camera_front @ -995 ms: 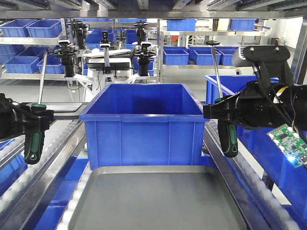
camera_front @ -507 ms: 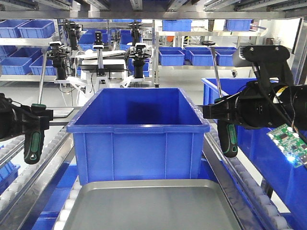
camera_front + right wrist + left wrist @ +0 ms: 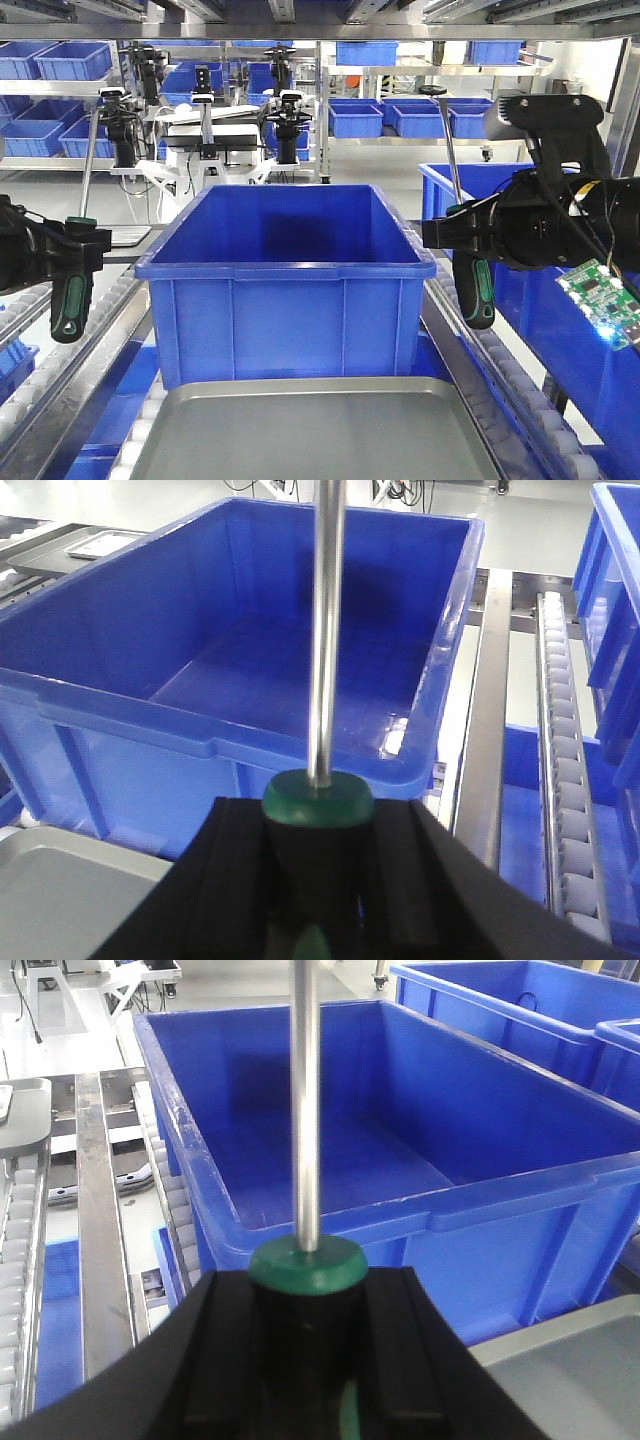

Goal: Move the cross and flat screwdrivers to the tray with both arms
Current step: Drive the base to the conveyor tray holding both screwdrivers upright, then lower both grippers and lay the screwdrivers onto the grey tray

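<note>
Left gripper (image 3: 78, 243): jaws clamped on the upper handle of the left screwdriver (image 3: 68, 300), shaft upright, handle hanging below. The arm reaches in level from the left edge. Right gripper (image 3: 455, 230): grips the right screwdriver (image 3: 478, 290) the same way, arm horizontal, with a green circuit board (image 3: 598, 300) beneath it. The screwdrivers flank a blue bin (image 3: 285, 290). The grey tray (image 3: 300, 440) lies low in front, holding neither.

1. The left gripper (image 3: 72, 243) reaches in level from the left edge, its jaws clamped on the left screwdriver (image 3: 68, 300), held upright
2. The right gripper (image 3: 462, 228) reaches in level from the right, clamped on the right screwdriver (image 3: 478, 290); a green circuit board (image 3: 600, 300) hangs under its wrist
</note>
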Tool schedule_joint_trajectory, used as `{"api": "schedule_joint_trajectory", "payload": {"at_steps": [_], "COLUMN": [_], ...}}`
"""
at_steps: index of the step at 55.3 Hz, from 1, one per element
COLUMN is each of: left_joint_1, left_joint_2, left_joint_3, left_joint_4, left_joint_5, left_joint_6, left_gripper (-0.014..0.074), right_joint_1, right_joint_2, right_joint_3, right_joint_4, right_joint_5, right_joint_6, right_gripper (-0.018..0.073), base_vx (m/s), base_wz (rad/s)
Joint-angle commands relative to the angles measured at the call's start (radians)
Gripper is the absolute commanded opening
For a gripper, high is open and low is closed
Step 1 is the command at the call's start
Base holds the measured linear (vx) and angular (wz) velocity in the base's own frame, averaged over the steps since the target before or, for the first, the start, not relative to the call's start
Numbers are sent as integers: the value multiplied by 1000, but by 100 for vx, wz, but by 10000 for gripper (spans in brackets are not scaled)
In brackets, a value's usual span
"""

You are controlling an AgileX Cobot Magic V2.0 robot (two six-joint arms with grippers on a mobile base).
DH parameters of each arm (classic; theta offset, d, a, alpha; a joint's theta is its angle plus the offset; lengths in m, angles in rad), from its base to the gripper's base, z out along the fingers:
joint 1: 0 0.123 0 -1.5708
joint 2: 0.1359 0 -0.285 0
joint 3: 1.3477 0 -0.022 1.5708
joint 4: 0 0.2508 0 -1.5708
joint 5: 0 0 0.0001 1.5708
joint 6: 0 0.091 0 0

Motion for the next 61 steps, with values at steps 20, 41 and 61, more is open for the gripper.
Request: {"api": "schedule_joint_trajectory", "payload": {"at_steps": [20,41,61], "left_joint_1": [-7,-195,-224], "left_joint_2": [-6,233,347], "left_joint_3": [-31,-31,-31], "left_joint_4": [-96,-255,-322], "left_joint_5": [47,168,222], "left_joint_6": [-3,-3,-3], "left_gripper": [3,5,207], "right_joint_1": [-2,173,175], "right_joint_2": [-13,85,129], "right_joint_3": [-10,221,221], "right_joint_4": [126,294,314], "right_joint_5": [114,-151,-99], "right_joint_6": [25,-90,-78], "right_gripper": [-8,-6,128], "base_vx": [0,0,0], "base_wz": [0,0,0]}}
